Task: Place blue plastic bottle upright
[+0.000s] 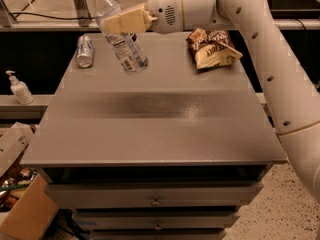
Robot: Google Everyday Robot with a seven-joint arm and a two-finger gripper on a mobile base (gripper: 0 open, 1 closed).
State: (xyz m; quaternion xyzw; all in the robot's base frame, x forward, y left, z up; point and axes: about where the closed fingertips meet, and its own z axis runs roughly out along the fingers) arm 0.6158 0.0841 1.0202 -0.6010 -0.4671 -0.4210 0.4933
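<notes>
- A white pump-dispenser bottle [19,86] stands on a ledge off the left edge of the tabletop [150,129], well apart from the work and no part of the task.
- A silver can [85,50] lies on its side near the rear-left corner of the tabletop, just left of the bottle.
- The blue plastic bottle [127,51] is held over the rear-left part of the tabletop. It is tilted, with the white cap up and to the left and the base down and to the right. The base appears to be clear of the surface.
- The hand [114,24] reaches in from the right and is closed across the bottle's upper body, just below the shoulder. It holds nothing else.
- A crumpled snack bag [212,46] lies further right at the rear, under the arm [260,59].
- Step in hand, as I judge it: carrying the bottle, with the setting-down not yet done.
- The next move calls for turning the wrist until the bottle stands vertical, lowering it so the base sits flat on bare tabletop away from the can, and only then opening the hand. Let go while it leans and the light bottle would likely topple.
</notes>
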